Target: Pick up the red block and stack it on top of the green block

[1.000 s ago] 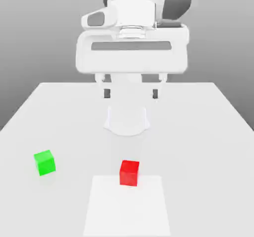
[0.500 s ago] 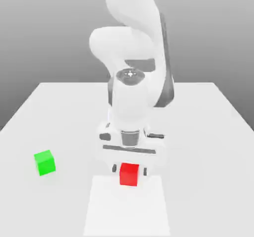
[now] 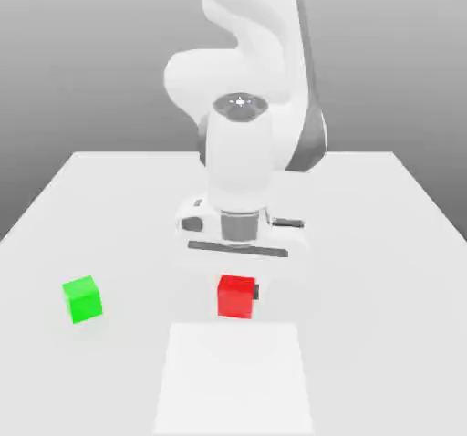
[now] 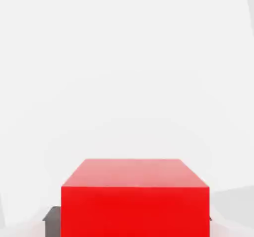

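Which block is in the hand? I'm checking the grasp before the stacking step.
The red block, between the fingers of the hand beneath the arm. The green block sits alone on the table, off to the exterior view's left.

A: What carries everything?

B: A plain white table (image 3: 383, 243), seen in the exterior view from its near edge, with a grey backdrop behind it.

A: What lies on it?

B: A small green block (image 3: 82, 299) sits flat at about 8 o'clock from the table's middle. A paler square patch (image 3: 233, 379) marks the surface at 6 o'clock, reaching the near edge.

A: Anything else?

B: A red block (image 3: 236, 297) is just at the patch's 12 o'clock; whether it touches the table is unclear.
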